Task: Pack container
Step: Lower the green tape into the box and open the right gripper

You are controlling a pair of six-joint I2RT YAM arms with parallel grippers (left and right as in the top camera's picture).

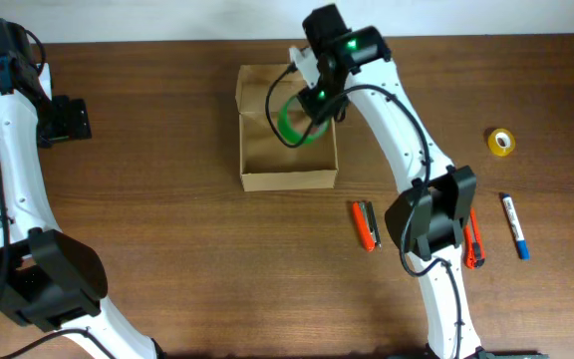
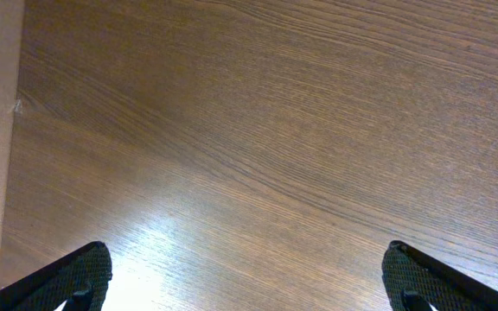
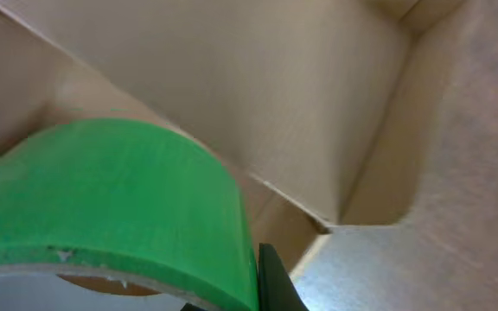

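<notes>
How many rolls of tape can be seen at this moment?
2. A green roll is gripped by the right tool at the container, inside or just above it; a yellow roll lies on the table, far right. Others could be hidden under the arms.

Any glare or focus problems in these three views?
Left wrist: bright glare patch on the table near the bottom edge, grain washed out there. Right wrist: green tape roll sits very close and looks soft; a pale washed patch on the table at lower right. Overhead: even light, sharp, no glare on the wood.
</notes>
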